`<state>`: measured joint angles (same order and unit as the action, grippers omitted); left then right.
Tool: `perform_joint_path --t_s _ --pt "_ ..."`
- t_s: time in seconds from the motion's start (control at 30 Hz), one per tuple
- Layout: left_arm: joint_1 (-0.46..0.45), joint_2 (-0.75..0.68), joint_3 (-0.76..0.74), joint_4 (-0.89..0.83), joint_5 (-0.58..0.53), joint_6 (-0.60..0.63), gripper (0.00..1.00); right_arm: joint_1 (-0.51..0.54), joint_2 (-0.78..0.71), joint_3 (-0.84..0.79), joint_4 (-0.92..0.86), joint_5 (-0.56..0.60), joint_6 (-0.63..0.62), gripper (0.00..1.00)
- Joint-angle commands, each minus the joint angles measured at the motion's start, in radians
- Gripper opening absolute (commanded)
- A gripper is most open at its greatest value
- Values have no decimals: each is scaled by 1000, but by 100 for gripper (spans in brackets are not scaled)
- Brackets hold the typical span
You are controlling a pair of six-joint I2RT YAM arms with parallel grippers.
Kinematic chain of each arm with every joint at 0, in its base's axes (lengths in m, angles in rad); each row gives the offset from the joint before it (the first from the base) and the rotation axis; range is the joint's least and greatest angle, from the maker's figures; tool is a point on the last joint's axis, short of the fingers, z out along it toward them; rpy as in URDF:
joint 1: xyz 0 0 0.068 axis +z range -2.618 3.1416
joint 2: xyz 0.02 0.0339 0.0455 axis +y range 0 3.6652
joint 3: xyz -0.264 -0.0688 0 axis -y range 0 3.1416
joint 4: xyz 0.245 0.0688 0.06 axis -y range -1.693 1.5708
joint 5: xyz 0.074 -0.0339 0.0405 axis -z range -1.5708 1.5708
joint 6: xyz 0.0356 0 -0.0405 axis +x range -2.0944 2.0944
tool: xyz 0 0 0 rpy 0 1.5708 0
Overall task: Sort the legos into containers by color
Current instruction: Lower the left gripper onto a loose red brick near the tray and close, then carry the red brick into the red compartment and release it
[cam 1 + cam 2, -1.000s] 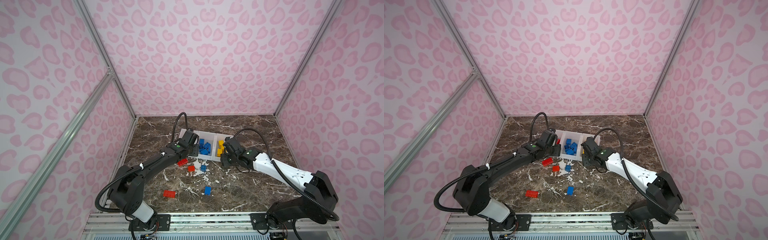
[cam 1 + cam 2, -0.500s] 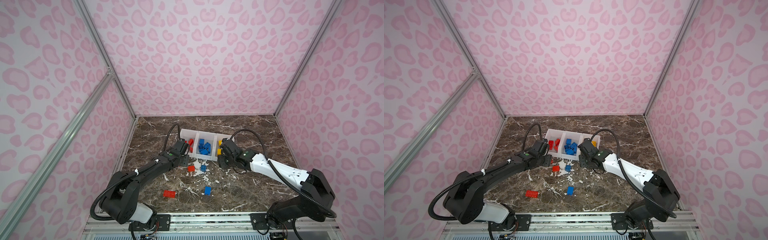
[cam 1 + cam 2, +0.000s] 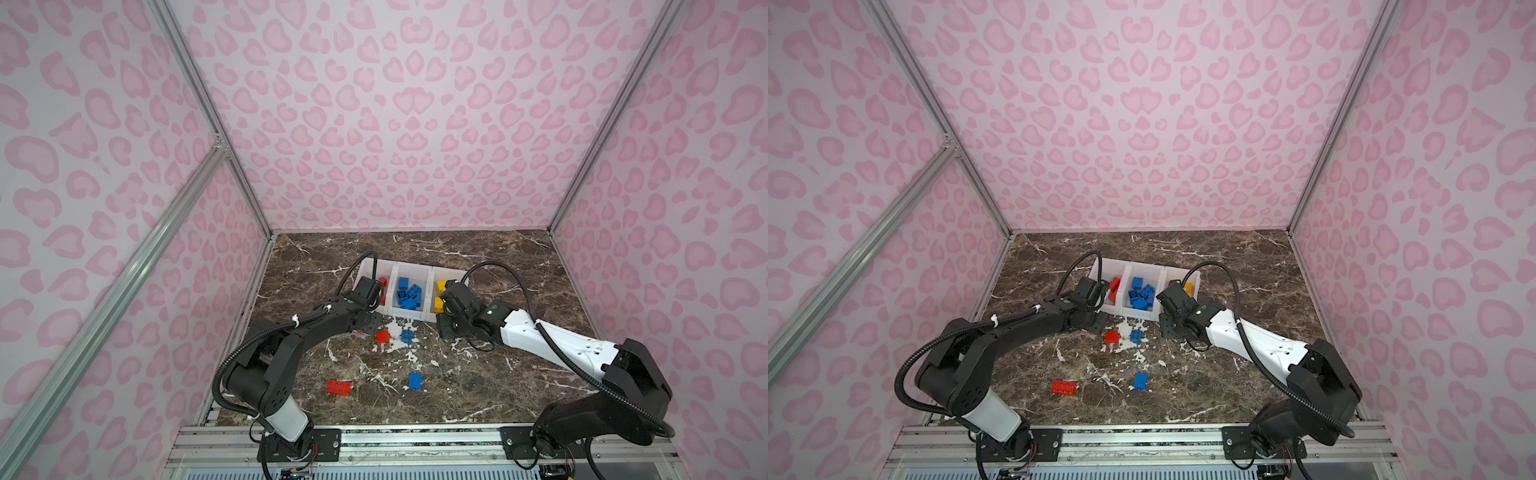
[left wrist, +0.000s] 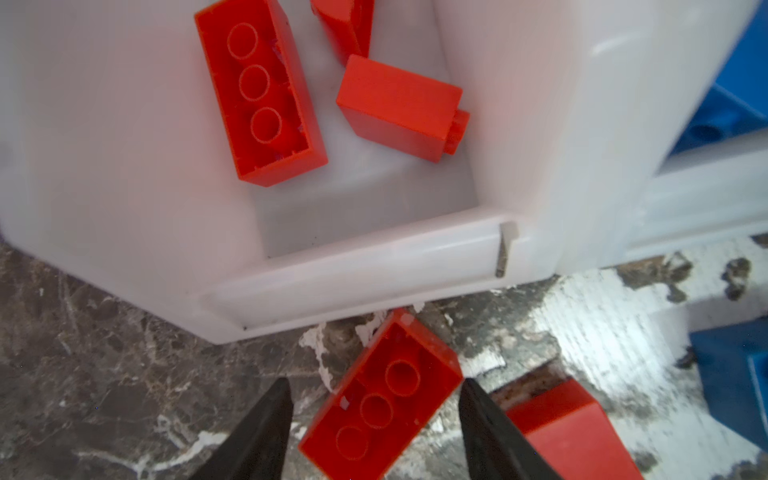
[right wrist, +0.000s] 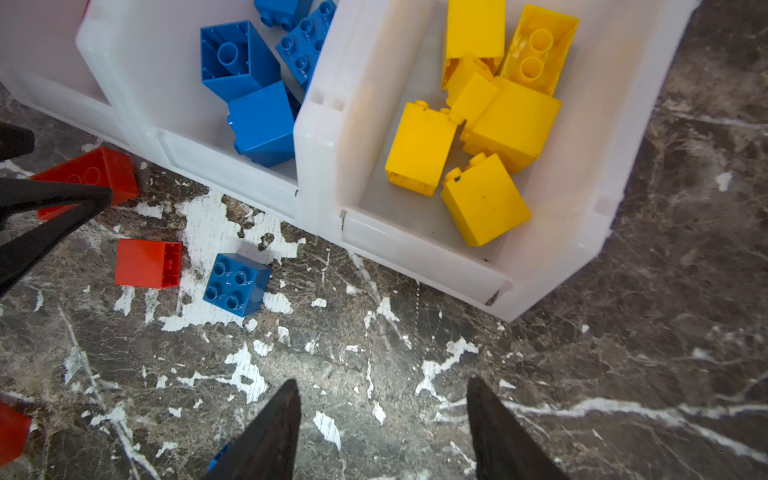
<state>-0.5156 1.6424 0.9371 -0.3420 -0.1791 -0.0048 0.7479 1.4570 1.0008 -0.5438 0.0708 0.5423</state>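
On the brown marble tabletop (image 4: 104, 353), an upturned oblong red plastic brick (image 4: 380, 409) lies between the parted fingers of the left gripper (image 4: 374, 380); the right gripper (image 5: 382, 379) gapes empty

This looks like a robotics lab test cell, not a lived-in room. Pink spotted panels (image 3: 407, 124) close off the left, right and far sides, held by bare aluminium posts (image 3: 210, 116). A worn marble-print tabletop (image 3: 478, 374) lies between them. A black arm (image 3: 307, 332) on the left and a white-sleeved arm (image 3: 557, 345) on the right are bolted to a metal rail (image 3: 415, 440) along the near edge.
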Motion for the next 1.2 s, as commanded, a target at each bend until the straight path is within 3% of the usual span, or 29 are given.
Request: perform_joint_path --t_s 0.0,0.27,0.5,0.7,0.93,1.17 --pt "8 12 9 19 20 42 66 1 -1 -9 8 13 9 65" --pt "25 62 37 -12 66 52 62 2 2 -8 8 11 13 65" --pt "25 68 42 -36 132 43 46 4 -4 -10 7 13 16 65" --pt "25 56 36 -49 169 18 39 4 -3 -8 2 15 16 65" --pt "21 -37 11 -69 195 -41 38 4 -4 -11 5 17 18 65" --pt "28 -106 117 -128 159 -50 38 5 -1 -8 7 16 17 64"
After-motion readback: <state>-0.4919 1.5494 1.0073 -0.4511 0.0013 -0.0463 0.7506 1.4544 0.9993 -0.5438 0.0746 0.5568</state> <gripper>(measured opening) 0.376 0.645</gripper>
